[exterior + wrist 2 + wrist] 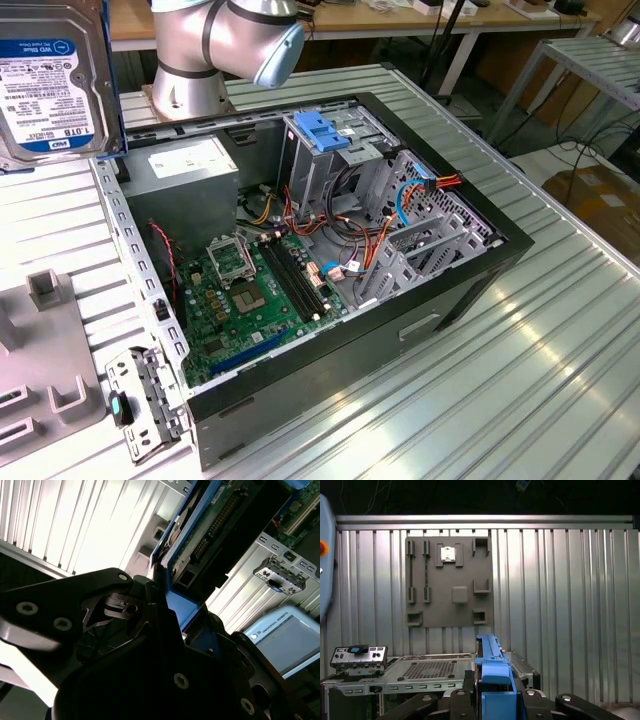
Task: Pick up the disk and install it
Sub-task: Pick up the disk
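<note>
Holding: gripper (pixel 494 692) pinched the disk (pixel 50 90) by its blue carrier
Disk: hung raised at the exterior view's left, label showing, outside the case (pixel 330 370)
Case: lay open on the table (pixel 560 380), cage (pixel 325 150) upright inside

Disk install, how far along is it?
Done: the disk is picked up, held outside the case. In hand: the claw is shut on its blue carrier. Left: installing; it is not yet inside the case.
</note>
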Motion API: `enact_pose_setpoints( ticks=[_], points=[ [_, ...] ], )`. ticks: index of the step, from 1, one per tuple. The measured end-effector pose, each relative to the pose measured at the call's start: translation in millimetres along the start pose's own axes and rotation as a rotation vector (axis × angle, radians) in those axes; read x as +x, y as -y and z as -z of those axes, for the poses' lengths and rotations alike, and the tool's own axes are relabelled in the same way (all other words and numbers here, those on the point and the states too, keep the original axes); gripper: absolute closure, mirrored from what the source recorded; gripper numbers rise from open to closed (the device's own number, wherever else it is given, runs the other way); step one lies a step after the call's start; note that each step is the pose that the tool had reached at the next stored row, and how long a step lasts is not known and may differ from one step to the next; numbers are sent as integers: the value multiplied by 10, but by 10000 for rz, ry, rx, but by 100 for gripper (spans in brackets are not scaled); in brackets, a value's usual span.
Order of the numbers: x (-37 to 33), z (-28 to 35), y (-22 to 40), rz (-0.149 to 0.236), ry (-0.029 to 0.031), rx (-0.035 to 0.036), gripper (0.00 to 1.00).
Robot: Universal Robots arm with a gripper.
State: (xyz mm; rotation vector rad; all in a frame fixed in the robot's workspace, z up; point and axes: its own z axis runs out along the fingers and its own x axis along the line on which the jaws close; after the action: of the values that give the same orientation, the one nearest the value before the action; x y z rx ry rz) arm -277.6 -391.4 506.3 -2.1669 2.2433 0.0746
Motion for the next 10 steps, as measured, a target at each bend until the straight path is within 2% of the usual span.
enact_pose_setpoints(
  ticks=[6, 10],
  points=[
    [5, 1, 65, -7, 0, 1, 63],
    [7, 2, 82, -8, 0, 0, 63]
  ],
)
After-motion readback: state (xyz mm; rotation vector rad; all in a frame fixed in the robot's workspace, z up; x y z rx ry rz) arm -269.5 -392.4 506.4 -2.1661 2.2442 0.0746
